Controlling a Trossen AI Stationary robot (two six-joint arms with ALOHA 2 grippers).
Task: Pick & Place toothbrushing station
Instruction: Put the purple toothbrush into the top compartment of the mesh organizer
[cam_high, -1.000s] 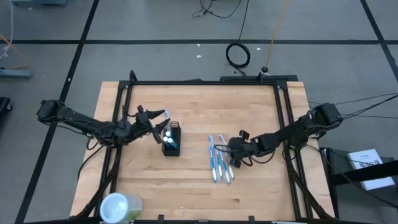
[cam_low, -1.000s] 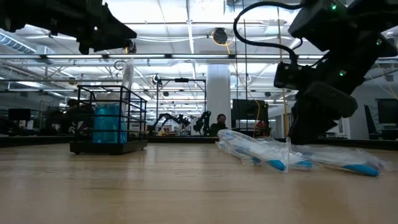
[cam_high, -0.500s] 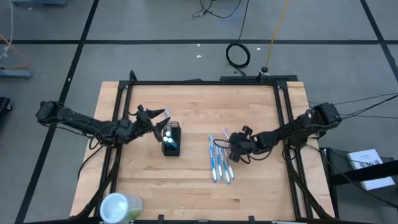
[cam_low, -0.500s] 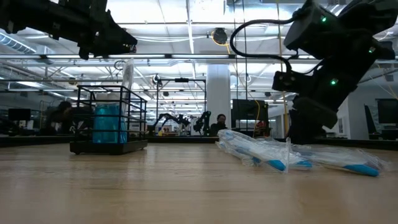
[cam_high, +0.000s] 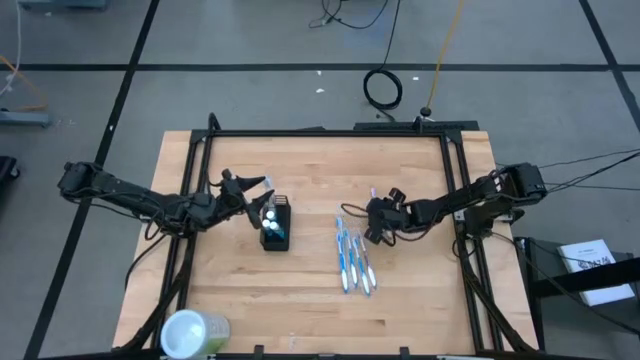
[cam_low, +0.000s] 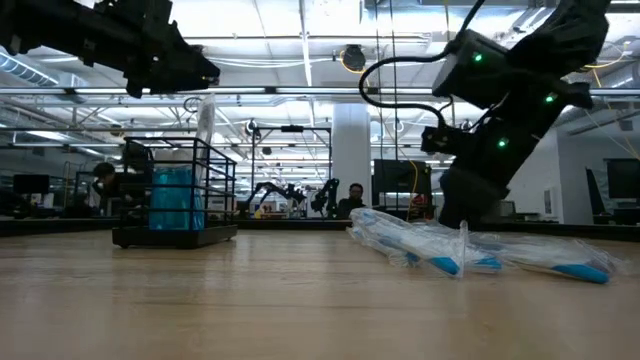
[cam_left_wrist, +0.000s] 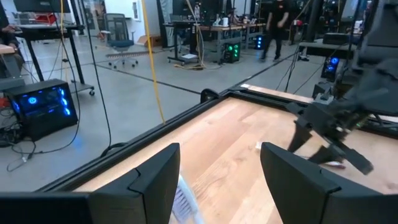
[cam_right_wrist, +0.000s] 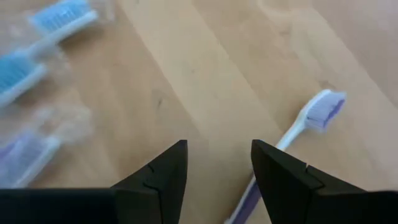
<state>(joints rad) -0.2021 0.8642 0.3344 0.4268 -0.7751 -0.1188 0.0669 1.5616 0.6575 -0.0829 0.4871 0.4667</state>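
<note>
The wooden desk carries everything, with a black frame running round its edge. The pale-green round container stands at the near left corner, well apart from the work.

Left of the desk's middle stands the toothbrushing station, a small black mesh holder, upright and rectangular. The low view shows something blue filling its lower half and a pale slim piece rising above the rim. From above, white round caps show inside it.

The left gripper hangs just above and beside the holder's far left corner, its jaws spread apart and gripping nothing; in its wrist view the gap between the fingers is empty apart from a pale slim item showing low in it. It seems placed there to work over the holder's open top.

The wrapped toothbrushes lie right of the middle in a loose row, mostly blue-headed and in clear packets, likely waiting to be loaded.

The right gripper hovers just beyond that row, jaws apart and empty, pointing down at a single unwrapped purple toothbrush lying flat on the desk.
</note>
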